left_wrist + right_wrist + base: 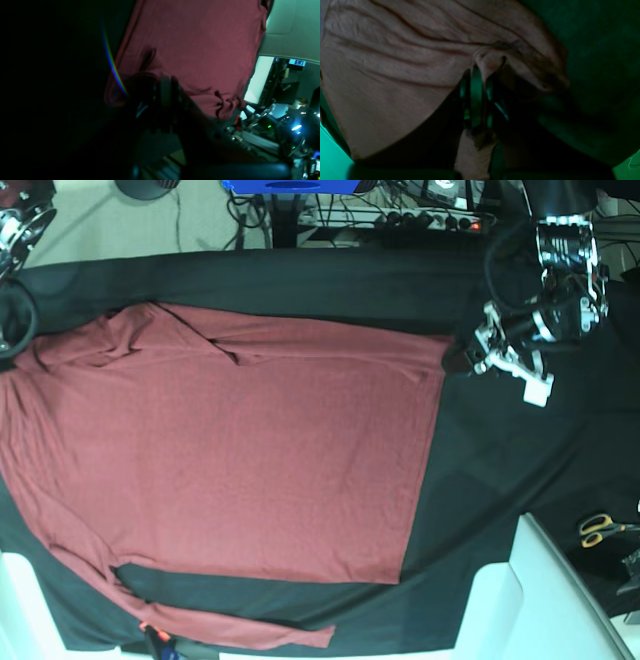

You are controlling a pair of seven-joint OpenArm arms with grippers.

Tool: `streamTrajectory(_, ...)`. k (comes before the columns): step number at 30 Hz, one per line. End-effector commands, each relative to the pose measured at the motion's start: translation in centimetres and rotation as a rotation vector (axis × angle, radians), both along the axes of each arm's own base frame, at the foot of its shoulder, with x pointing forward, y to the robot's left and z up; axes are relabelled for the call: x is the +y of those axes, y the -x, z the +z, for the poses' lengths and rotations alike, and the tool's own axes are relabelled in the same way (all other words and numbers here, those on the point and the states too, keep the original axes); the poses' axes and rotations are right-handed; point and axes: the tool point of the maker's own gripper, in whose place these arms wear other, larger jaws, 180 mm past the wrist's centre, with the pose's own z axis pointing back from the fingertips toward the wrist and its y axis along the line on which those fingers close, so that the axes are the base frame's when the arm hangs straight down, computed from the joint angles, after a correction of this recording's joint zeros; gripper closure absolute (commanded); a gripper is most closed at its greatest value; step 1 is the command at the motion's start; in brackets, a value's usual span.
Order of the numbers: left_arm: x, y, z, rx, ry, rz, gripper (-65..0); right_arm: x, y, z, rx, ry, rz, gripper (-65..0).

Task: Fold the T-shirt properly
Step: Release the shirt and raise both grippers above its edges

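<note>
Cloth covers most of the counter [480, 470]: the T-shirt [230, 450], plain dark red, lies spread nearly flat on the black covering, body smooth in the middle, one long sleeve trailing along the near edge of the base view and the other bunched at the far left corner. That flat spread suits folding, since a crease can be laid cleanly only over a smooth body.

The left end effector [462, 358] sits at the shirt's far right corner, jaws drawn tight on a pinch of the hem; in its own wrist view the cloth puckers toward the grip point, which suggests a real hold and not mere contact. The right end effector [483, 75] is out of the base view at the left edge, but its wrist view shows a small tuck of fabric rising between closed jaws, with long wrinkles running away from it. Those wrinkles read as tension, the cloth being pulled from that side.

Holding two opposite points along the same far edge looks like preparation either to stretch the shirt straight or to carry that edge over toward the near side. Folding proper seems hardly begun, as no layer lies doubled over the body.

Scissors [600, 528] rest well apart at the right, clear of the work.
</note>
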Motion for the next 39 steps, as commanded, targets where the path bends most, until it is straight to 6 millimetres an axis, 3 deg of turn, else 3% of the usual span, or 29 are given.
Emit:
streamTrajectory(1, 0.5, -1.1, 1.2, -0.045, -0.001, 0.002, 0.0, -1.8, -1.5, 1.8, -0.043, 0.045, -0.009, -0.5)
streamTrajectory(10, 0.5, -1.9, 1.6, -0.063, 0.000, 0.002, 0.0, -1.3, -1.7, 2.2, -0.043, 0.013, 0.011, -0.9)
streamTrajectory(13, 0.5, -1.7, 1.5, -0.058, 0.000, 0.002, 0.0, -1.3, -3.1, 4.7, -0.106, 0.059, 0.080, -2.3)
streamTrajectory(15, 0.5, -1.7, 1.5, -0.057, 0.000, 0.002, 0.0, -0.7, -3.7, 6.6, -0.165, 0.135, 0.152, -7.7)
streamTrajectory(18, 0.5, -1.6, 1.4, -0.054, 0.001, 0.001, 0.0, -0.4, -3.8, 9.6, -0.221, 0.239, 0.183, -23.9)
streamTrajectory(21, 0.3, -1.6, 1.4, -0.053, 0.001, -0.003, 0.0, 0.3, -3.5, 10.0, -0.226, 0.235, 0.194, -36.3)
streamTrajectory(26, 0.3, -1.6, 1.4, -0.054, 0.001, -0.005, 0.0, 1.0, -2.7, 9.6, -0.216, 0.235, 0.211, -36.8)
streamTrajectory(28, 0.3, -1.6, 1.4, -0.054, 0.001, -0.005, 0.0, 2.2, -2.3, 10.3, -0.241, 0.272, 0.275, -36.8)
streamTrajectory(32, 0.4, -1.5, 1.4, -0.053, -0.001, -0.002, 0.0, 6.2, 0.4, 11.8, -0.261, 0.381, 0.466, -36.6)
streamTrajectory(36, 0.3, -1.5, 1.4, -0.052, -0.001, -0.005, 0.0, 11.6, 3.3, 9.7, -0.201, 0.330, 0.638, -36.6)
streamTrajectory(39, 0.3, -1.5, 1.4, -0.052, 0.000, -0.007, 0.0, 15.1, 5.3, 7.8, -0.185, 0.252, 0.663, -36.8)
